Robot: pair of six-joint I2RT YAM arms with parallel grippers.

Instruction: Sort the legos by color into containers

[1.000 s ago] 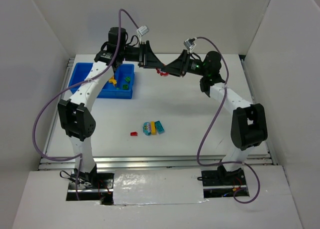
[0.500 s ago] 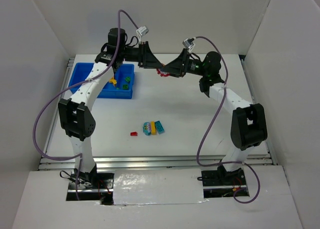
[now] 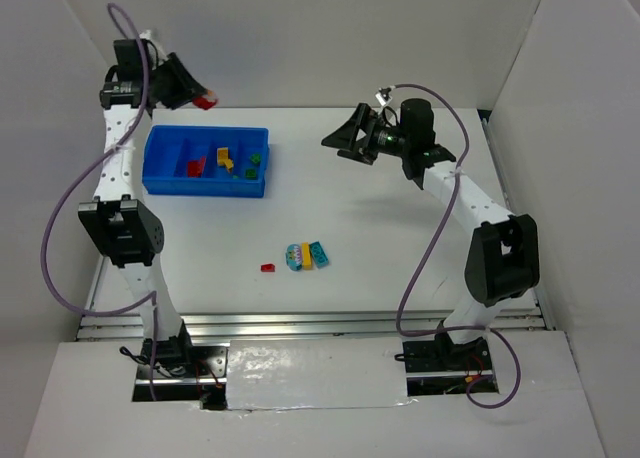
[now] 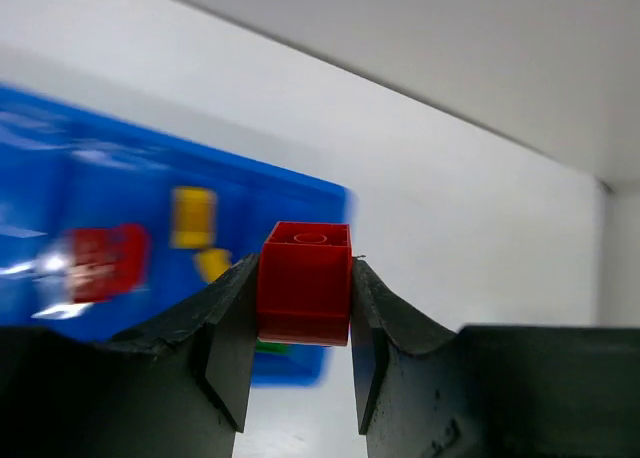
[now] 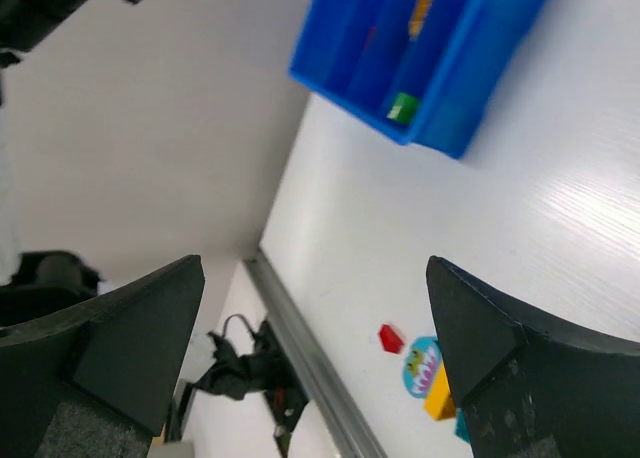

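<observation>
Near the glossy blue tray [image 3: 160,184], left claw [image 3: 199,97] pinches a boxy red brick [image 4: 303,296]; right claw [image 5: 315,273] gapes.

The left claw [image 4: 304,270] fingers [image 4: 225,348] cover the red brick's [image 4: 303,293] sides; behind them the tray [image 4: 40,158] is blurred. Beyond the right claw [image 5: 312,278], the tray [image 5: 455,118] is cut off above, the bricks [image 5: 420,363] half hidden.

The left arm [image 3: 122,173] and the right arm [image 3: 462,193] are white links between chunky black joint housings, each hung with a looping purple cable [image 3: 47,268], tipped with matte black wedge-shaped fingers [image 4: 228,343].
</observation>
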